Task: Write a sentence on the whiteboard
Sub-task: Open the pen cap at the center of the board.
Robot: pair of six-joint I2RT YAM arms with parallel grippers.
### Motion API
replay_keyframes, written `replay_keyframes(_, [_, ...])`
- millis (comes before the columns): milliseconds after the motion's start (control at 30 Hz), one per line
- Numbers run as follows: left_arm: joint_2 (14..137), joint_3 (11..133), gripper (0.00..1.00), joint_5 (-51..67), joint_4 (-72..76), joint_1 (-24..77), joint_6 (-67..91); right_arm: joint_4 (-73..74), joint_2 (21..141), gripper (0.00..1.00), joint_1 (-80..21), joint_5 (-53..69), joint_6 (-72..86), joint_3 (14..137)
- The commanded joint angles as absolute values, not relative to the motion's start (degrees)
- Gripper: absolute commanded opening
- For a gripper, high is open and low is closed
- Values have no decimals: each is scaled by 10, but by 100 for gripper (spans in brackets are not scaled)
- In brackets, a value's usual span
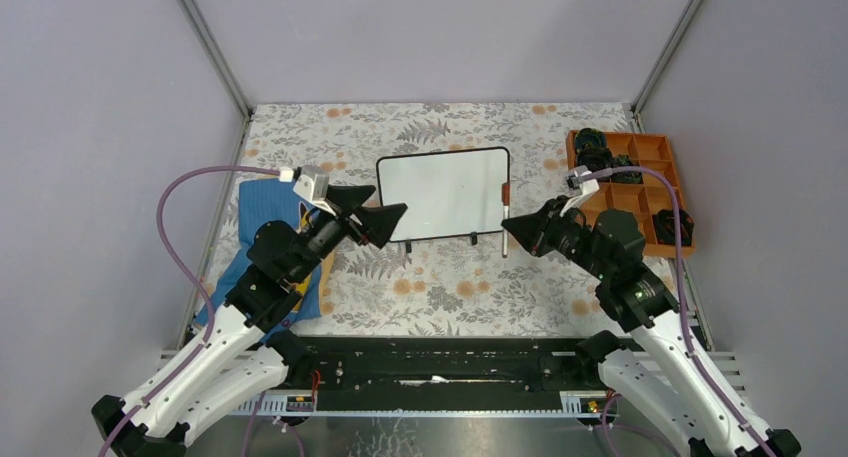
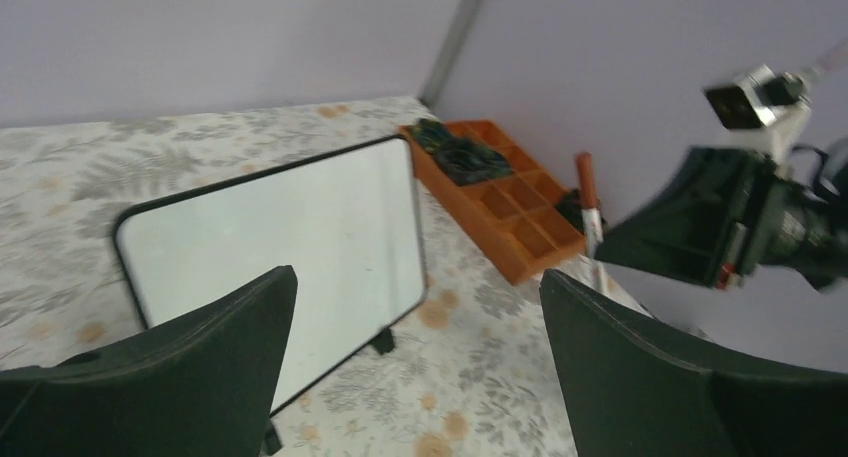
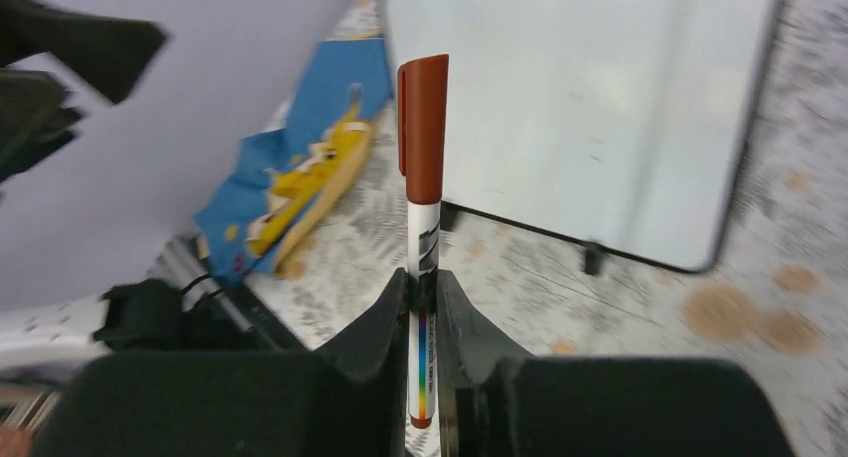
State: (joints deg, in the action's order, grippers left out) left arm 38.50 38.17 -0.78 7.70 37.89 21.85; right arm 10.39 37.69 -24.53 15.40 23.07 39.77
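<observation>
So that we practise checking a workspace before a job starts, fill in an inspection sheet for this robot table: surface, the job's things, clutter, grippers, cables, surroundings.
Surface: flowered tablecloth, lying flat.
Job's things: whiteboard on its feet mid-table, no writing seen; marker with its brown cap on, by the board's right edge.
Clutter: orange tray at the right, dark things in some compartments; blue cloth at the left.
Grippers: left gripper open, holding nothing, near the board's left edge; right gripper shut on the marker.
Cables: purple cable looping off the left arm, another along the right.
Surroundings: grey walls; nothing else seen.
</observation>
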Motion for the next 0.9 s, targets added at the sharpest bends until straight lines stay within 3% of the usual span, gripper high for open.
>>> replay_keyframes(0, [385,371,99,174,162,383,227,-52,382,0,-303,243,254,381])
replay_keyframes(267, [431,428,99,264,156,383,284,-165,442,0,-446,183,222,381])
replay_keyframes(467, [443,427,94,292,168,383,315,-238,464,0,-463,204,242,369])
replay_keyframes(867, [521,464,81,328,186,383,365,-242,479,0,-490,201,233,379])
